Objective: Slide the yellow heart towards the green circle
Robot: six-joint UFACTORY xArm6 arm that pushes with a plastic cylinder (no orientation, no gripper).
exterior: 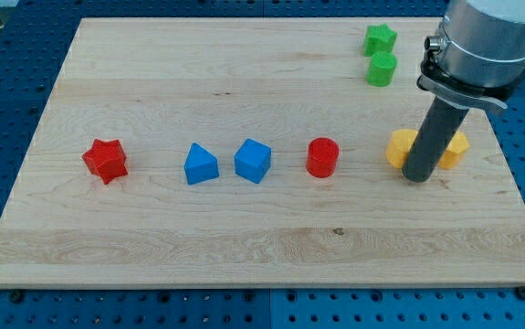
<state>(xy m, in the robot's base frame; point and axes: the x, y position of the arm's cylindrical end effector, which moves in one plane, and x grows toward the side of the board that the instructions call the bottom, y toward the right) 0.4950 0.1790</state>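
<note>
Yellow heart (399,146) at right of board (244,247), partly hidden behind rod (431,132); shape hard to confirm. Second yellow block (456,148) just right of rod. My tip (417,178) on board, at near edge of yellow pair, seemingly touching; plain rod, holds nothing. Row leftward: red cylinder (322,157), blue cube (253,161), blue wedge (200,165), red star (105,161). Far right: green circle (382,68), green star (380,39) touching behind it.

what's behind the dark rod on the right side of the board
Behind my tip two yellow pieces show, one at the rod's left edge and one at its right. The rod covers the middle, so which is the yellow heart, or whether they touch, cannot be told.
</note>
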